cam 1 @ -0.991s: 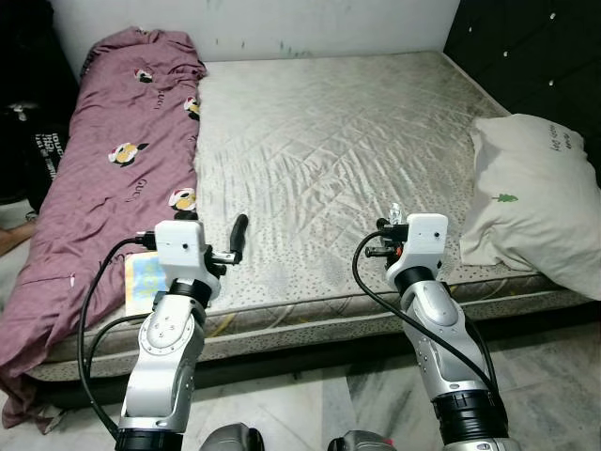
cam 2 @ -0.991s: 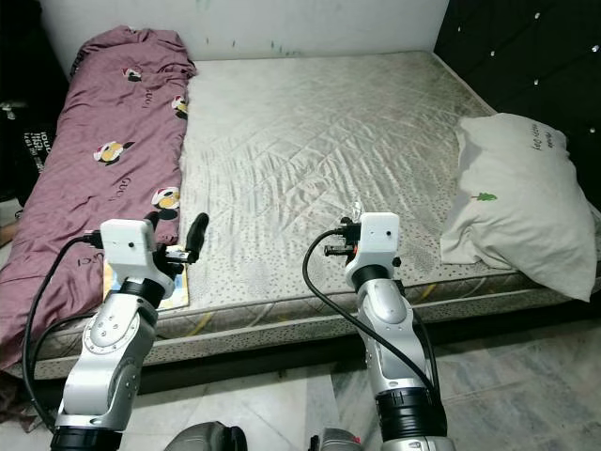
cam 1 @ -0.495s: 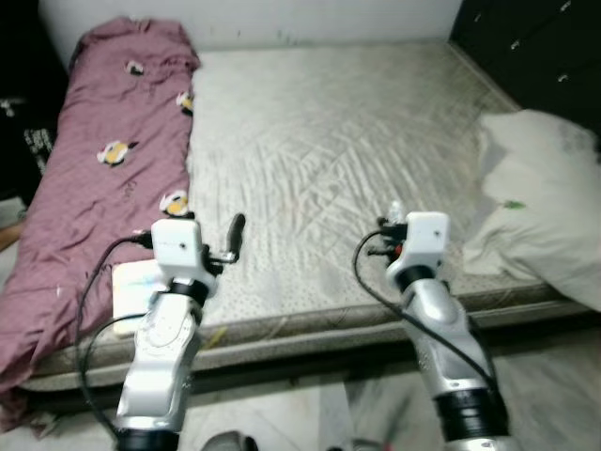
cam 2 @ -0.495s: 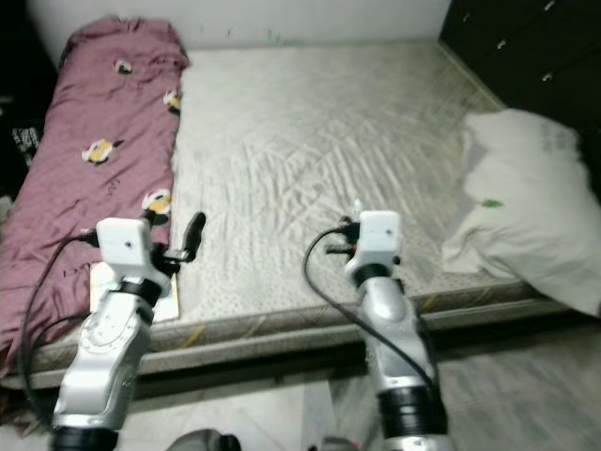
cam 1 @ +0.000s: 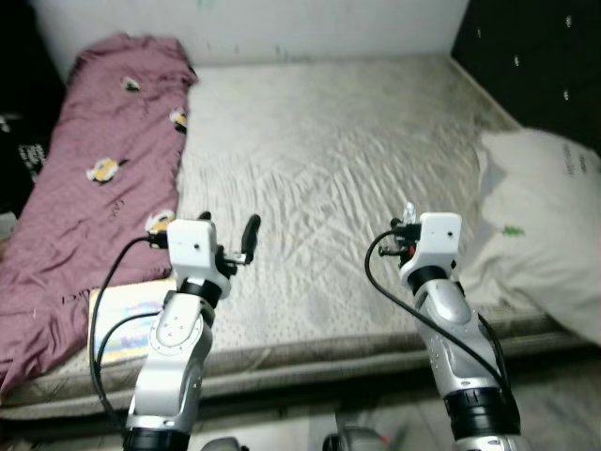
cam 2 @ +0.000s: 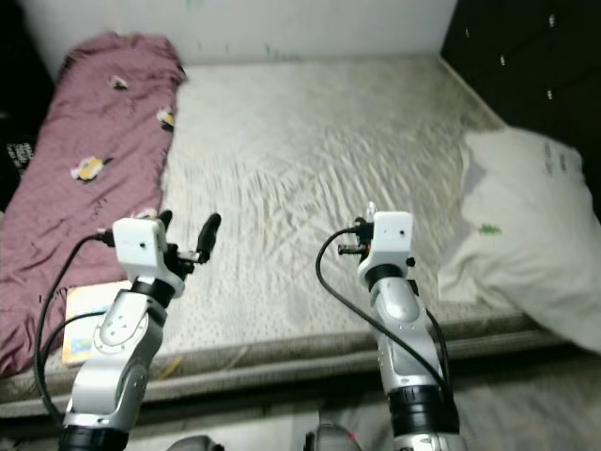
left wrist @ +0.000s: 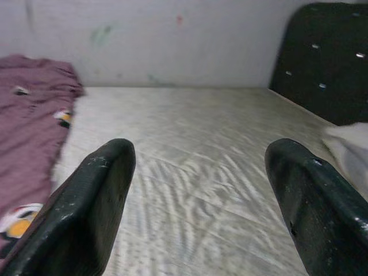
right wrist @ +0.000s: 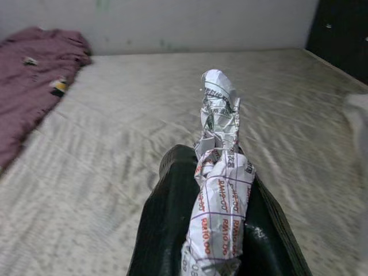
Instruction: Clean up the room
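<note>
- Before you lies a bed (cam 1: 329,160) with a pale quilted mattress that takes up most of the head views, a white wall behind it at the top of the frame and a dark studded headboard (cam 1: 535,66) at the upper right.
- You see a maroon blanket (cam 1: 84,188) with small flower prints running down the left side of the bed, from the upper left of the frame to the lower left edge.
- You find a flat printed booklet (cam 1: 127,319) at the lower left, lying on the mattress edge just beside the blanket's lower end and partly behind your left arm.
- You have a white pillow (cam 1: 540,225) with a small green tree print at the right of the frame, resting on the bed's right side below the headboard.
- Your left gripper (left wrist: 195,190) is raised over the near edge of the bed at lower left of centre, its jaws spread wide with nothing between them.
- Your right gripper (right wrist: 215,230) is held up at lower right of centre, above the mattress edge, with its jaws closed narrow on a crumpled paper (right wrist: 220,190).
- That crumpled paper, white with printed grid lines and red lettering, sticks up past the fingertips, clear of the mattress.
</note>
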Controlling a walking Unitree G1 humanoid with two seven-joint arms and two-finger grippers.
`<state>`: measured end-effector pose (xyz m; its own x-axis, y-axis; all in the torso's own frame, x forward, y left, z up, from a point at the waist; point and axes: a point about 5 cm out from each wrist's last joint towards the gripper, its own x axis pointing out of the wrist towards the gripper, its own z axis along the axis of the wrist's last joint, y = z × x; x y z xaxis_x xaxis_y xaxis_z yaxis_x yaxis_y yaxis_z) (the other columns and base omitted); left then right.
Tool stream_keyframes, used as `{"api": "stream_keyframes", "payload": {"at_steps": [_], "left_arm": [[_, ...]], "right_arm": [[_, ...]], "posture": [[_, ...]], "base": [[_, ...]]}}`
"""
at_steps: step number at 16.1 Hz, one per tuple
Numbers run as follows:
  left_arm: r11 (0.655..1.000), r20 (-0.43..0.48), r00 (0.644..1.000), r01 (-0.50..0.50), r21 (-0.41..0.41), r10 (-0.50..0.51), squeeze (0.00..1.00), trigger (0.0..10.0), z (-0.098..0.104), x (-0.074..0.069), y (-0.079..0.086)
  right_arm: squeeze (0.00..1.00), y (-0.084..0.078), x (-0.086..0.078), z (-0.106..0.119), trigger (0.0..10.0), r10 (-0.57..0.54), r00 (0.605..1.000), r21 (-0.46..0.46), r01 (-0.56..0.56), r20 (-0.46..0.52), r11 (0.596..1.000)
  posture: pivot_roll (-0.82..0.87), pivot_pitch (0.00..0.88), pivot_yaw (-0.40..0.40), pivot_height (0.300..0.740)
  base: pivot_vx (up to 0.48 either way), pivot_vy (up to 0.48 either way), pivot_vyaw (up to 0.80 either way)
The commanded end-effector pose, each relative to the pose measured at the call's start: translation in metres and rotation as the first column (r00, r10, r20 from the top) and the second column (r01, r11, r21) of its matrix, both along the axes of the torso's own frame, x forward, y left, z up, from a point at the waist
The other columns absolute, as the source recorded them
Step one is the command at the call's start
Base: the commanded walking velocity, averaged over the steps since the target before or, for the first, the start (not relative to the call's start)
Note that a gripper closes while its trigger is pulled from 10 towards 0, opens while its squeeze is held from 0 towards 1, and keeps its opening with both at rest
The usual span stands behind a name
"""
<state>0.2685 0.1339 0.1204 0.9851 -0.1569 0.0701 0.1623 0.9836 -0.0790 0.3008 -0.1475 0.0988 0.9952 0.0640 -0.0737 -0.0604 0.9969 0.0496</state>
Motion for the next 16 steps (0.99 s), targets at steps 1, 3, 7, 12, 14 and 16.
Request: {"api": "stream_keyframes", "payload": {"at_steps": [1,3,7,12,14,16], "left_arm": [[0.998,-0.012,0.998,-0.059,0.026,0.060,0.00,10.0,-0.0006,0.0014,0.0095],[0.998,-0.020,0.998,-0.058,0.013,0.058,0.00,10.0,-0.0015,0.0021,0.0093],[0.999,-0.025,0.998,-0.053,0.001,0.053,0.00,10.0,-0.0020,0.0025,0.0080],[0.999,-0.024,0.998,-0.052,-0.005,0.052,0.00,10.0,-0.0016,0.0028,0.0073],[0.999,-0.024,0.998,-0.051,-0.004,0.051,0.00,10.0,-0.0015,0.0031,0.0073],[0.999,-0.021,0.998,-0.051,-0.001,0.051,0.00,10.0,-0.0013,0.0033,0.0074]], "right_arm": [[0.00,0.0075,0.0008,0.0025,10.0,0.023,1.000,0.006,-0.023,0.009,1.000],[0.00,0.0068,0.0008,0.0020,10.0,0.019,1.000,0.009,-0.019,0.006,1.000],[0.00,0.0061,0.0011,0.0019,10.0,0.017,1.000,0.006,-0.017,0.003,1.000],[0.00,0.0061,0.0013,0.0020,10.0,0.019,1.000,0.003,-0.019,0.002,1.000],[0.00,0.0061,0.0015,0.0020,10.0,0.020,1.000,0.003,-0.020,0.002,1.000],[0.00,0.0063,0.0015,0.0022,10.0,0.020,1.000,0.004,-0.020,0.005,1.000]], "posture": [[-0.04,0.051,0.001,0.740],[-0.04,0.051,0.001,0.740],[-0.04,0.053,-0.001,0.740],[-0.04,0.054,-0.002,0.740],[-0.04,0.053,-0.001,0.740],[-0.04,0.053,-0.001,0.740]], "base": [[0.000,0.000,0.00],[0.000,0.000,0.00],[0.000,0.347,-0.15],[0.000,0.476,0.00],[0.000,0.472,0.00],[0.000,0.472,0.00]]}}
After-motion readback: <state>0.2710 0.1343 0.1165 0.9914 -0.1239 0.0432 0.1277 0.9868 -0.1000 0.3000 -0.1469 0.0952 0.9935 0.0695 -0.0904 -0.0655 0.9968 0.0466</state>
